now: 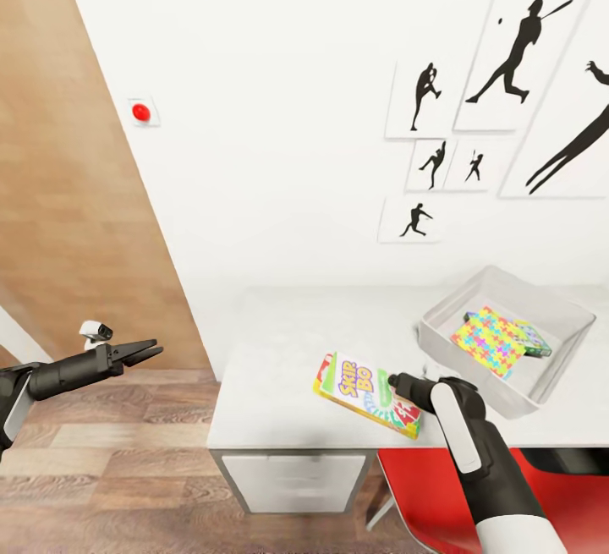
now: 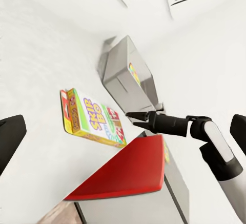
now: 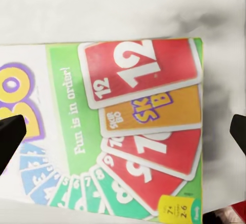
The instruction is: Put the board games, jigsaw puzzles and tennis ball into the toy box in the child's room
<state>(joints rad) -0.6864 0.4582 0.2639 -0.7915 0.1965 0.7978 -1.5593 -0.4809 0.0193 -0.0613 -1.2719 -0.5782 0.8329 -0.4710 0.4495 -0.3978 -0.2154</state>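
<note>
SKIP-BO board game [image 1: 365, 395], one, flat on desk [image 1: 279, 351] near front edge beside one light grey toy box [image 1: 507, 336] with two puzzle boxes [image 1: 489, 341]; right claw [image 1: 397, 385] spread wide over it, empty; left claw [image 1: 144, 353] wide open, off desk.

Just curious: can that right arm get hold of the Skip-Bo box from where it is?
Probably yes. The right gripper is open at the Skip-Bo box's edge on the table, with nothing between them.
</note>
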